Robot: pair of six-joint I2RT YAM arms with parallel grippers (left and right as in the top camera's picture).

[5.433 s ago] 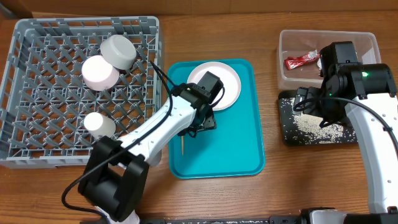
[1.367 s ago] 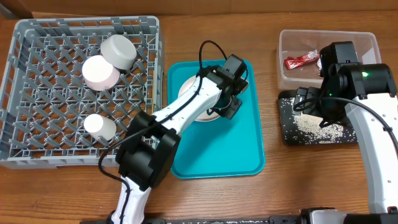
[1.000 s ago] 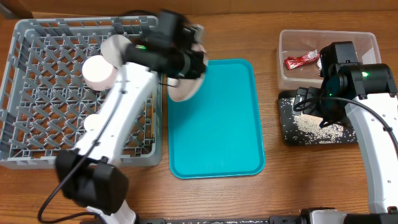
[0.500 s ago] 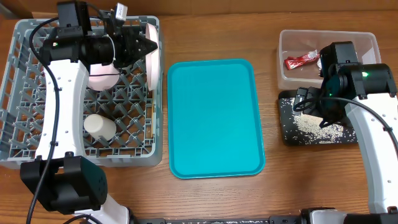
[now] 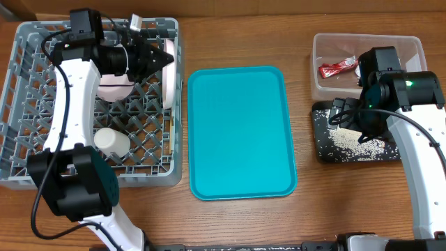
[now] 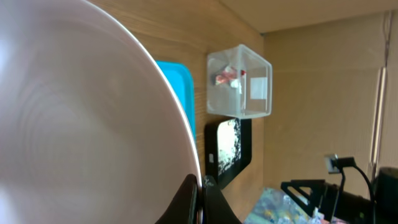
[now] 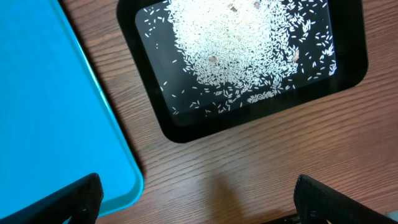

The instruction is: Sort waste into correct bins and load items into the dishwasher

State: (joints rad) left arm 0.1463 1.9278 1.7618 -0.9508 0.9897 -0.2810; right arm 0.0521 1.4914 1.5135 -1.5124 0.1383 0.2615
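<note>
Seen from above, the left hand [image 5: 153, 60] reaches over the dish rack [image 5: 35, 150]. It holds the white plate [image 5: 168, 75] upright on its edge, just inside the rack's right wall and beside the pinkish bowl [image 5: 115, 89]. The left wrist view shows the grip itself: the fingers [image 6: 188, 200] are pressed onto the plate rim. The right wrist view shows the right hand [image 7: 196, 196] spread wide and holding nothing. It is above the left edge of the black tray [image 7: 351, 65] with rice grains [image 7: 242, 43]. The red wrapper [image 5: 337, 67] lies in the clear tub [image 5: 411, 49].
</note>
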